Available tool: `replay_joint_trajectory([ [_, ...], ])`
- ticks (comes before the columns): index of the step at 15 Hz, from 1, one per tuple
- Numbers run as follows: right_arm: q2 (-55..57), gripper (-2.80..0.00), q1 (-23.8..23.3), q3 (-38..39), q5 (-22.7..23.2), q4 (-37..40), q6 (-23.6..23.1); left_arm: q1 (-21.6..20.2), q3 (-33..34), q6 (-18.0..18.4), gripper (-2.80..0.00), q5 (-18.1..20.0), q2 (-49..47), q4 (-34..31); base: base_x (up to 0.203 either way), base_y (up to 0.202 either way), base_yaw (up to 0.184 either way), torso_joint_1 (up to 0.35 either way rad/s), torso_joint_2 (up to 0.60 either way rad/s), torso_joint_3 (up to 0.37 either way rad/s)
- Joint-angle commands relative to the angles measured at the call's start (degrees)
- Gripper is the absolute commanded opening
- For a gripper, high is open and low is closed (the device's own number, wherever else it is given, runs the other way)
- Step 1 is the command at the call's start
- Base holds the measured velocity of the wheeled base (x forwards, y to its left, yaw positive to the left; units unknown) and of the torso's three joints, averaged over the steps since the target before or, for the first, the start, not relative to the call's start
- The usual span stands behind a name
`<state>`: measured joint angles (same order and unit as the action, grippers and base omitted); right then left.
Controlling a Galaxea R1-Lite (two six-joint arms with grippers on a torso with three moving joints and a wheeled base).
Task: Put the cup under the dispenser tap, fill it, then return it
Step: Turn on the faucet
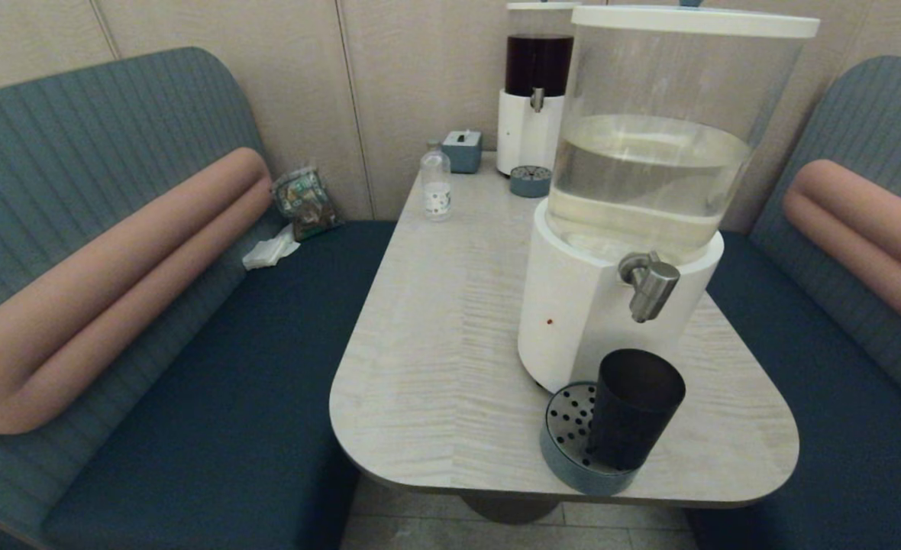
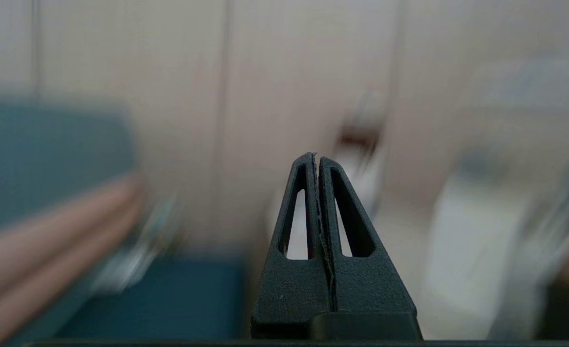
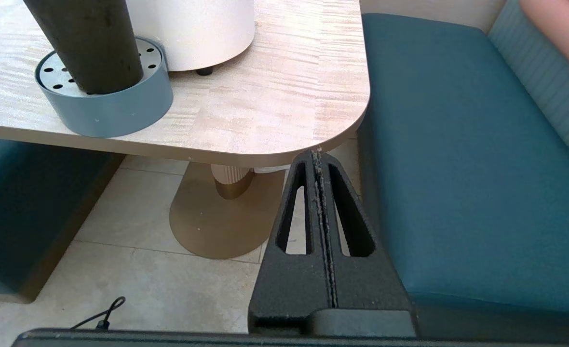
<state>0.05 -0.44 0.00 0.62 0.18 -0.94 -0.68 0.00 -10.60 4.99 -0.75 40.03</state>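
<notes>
I see the cup (image 1: pixel 635 409) standing on the drip tray (image 1: pixel 565 451), slightly forward of the dispenser tap (image 1: pixel 649 284) on the counter (image 1: pixel 435 359). Left gripper (image 2: pixel 317 159) and right gripper (image 3: pixel 318 155) – fingers clenched, empty. Risk, I judge: the cup sits off-centre, so liquid may miss it.

a pale wood-grain table (image 1: pixel 450 336) carried the big clear-tank dispenser (image 1: pixel 618 305), a round grey drip tray (image 1: pixel 565 451) at its near edge, a small clear bottle (image 1: pixel 436 186), a dark-liquid dispenser (image 1: pixel 531 130), a second drip tray (image 1: pixel 531 182) and a grey box (image 1: pixel 463 150).
</notes>
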Motion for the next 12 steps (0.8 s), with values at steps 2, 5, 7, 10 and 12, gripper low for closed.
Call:
replay_joint_trajectory([
  [2,0.04,-2.80,0.00,0.05,-0.01,-0.01,-0.03,-0.02,0.00,8.39,-2.80,-0.56,0.66,-24.96,0.000,0.000,0.000,0.000,0.00,0.000],
  [5,0.04,-2.80,0.00,0.09,-0.01,-0.01,-0.03,-0.02,0.00,11.82,-2.80,-5.61,0.66,-37.43,0.000,0.000,0.000,0.000,0.00,0.000],
  [7,0.01,-2.80,0.00,0.09,0.23,0.23,-0.79,-0.02,-0.33,7.95,-2.80,-5.25,0.66,-40.39,0.000,0.000,0.000,0.000,0.00,0.000],
  [10,0.03,-2.80,0.00,0.07,0.15,0.11,-1.23,-0.02,-0.07,6.70,-2.80,-5.60,0.66,-39.47,0.000,0.000,0.000,0.000,0.00,0.000],
  [12,-0.05,-2.80,0.00,-0.30,0.26,1.20,-2.75,-0.02,0.00,6.55,-2.80,-5.60,0.66,-39.41,0.000,0.000,0.000,0.000,0.00,0.000],
])
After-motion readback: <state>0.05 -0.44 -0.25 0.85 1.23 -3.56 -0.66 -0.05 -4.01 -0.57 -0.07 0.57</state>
